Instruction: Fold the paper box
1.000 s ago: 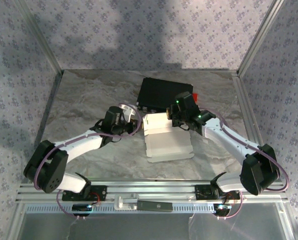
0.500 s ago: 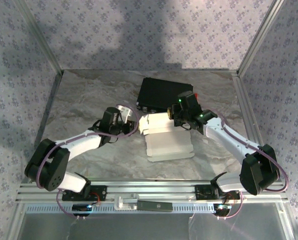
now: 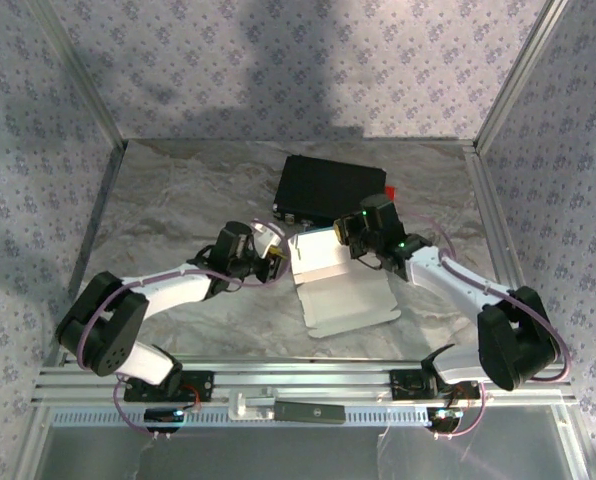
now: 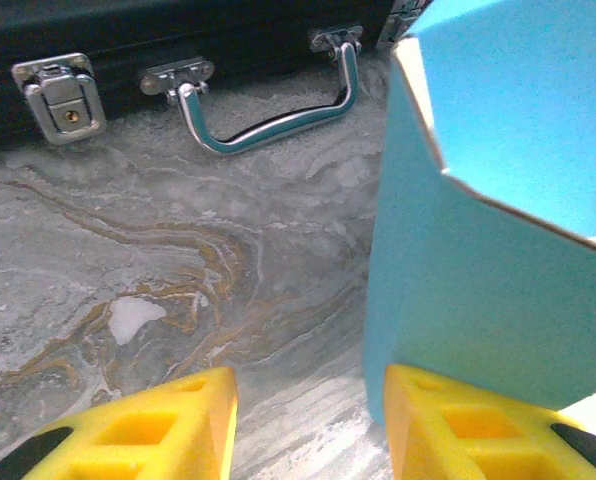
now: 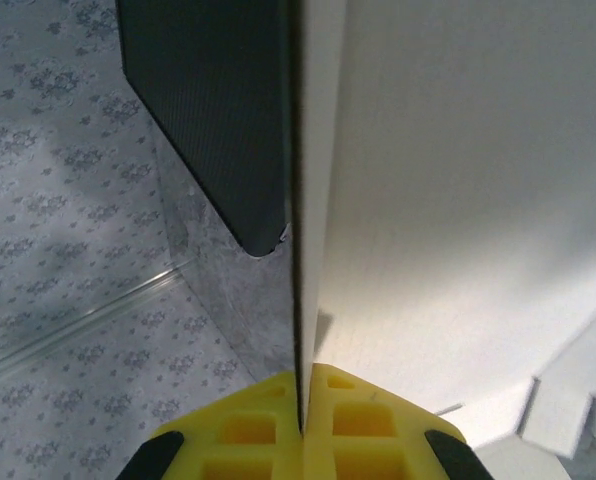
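Your right gripper [image 5: 303, 420] pinches a white panel of the paper box [image 5: 458, 200]. Your left gripper [image 4: 308, 430] stands spread, one finger [image 4: 478, 430] just beside the blue wall.

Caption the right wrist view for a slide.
Right gripper shut on a white panel of the paper box, with the black case beyond.
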Tool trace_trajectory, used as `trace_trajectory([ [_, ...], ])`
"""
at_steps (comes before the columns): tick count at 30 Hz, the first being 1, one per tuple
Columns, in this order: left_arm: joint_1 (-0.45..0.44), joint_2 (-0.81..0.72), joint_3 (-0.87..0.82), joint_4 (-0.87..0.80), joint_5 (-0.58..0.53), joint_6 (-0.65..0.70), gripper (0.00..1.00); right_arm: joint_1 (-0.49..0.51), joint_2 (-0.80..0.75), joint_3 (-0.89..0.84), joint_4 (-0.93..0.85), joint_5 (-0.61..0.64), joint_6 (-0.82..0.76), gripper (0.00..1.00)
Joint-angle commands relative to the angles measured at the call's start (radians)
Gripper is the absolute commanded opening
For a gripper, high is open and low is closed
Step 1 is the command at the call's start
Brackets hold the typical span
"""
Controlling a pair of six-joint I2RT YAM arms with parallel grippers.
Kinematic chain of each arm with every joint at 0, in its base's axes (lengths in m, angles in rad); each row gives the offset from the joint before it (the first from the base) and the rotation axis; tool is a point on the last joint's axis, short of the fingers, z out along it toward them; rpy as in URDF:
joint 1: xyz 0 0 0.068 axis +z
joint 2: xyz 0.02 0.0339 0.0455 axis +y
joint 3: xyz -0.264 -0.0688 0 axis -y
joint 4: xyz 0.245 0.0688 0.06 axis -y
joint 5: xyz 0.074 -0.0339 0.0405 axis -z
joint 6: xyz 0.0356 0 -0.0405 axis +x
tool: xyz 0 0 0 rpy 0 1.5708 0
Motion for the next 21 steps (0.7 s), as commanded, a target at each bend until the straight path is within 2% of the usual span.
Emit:
trace_trajectory([
  [1,-0.027,0.012,-0.016,0.054,-0.014,0.033,0.43,-0.006,-0.026,-0.058,0.197,0.009,-0.062,0.0],
  [9,-0.07,0.018,-0.037,0.106,-0.063,0.023,0.45,-0.013,-0.081,-0.206,0.481,0.014,-0.119,0.0],
  [16,-0.078,-0.019,-0.059,0.122,-0.158,0.003,0.46,-0.013,-0.101,-0.302,0.659,0.013,-0.118,0.0],
  [21,-0.079,-0.011,-0.048,0.106,-0.16,0.012,0.47,-0.001,-0.086,-0.364,0.748,0.02,-0.111,0.0],
])
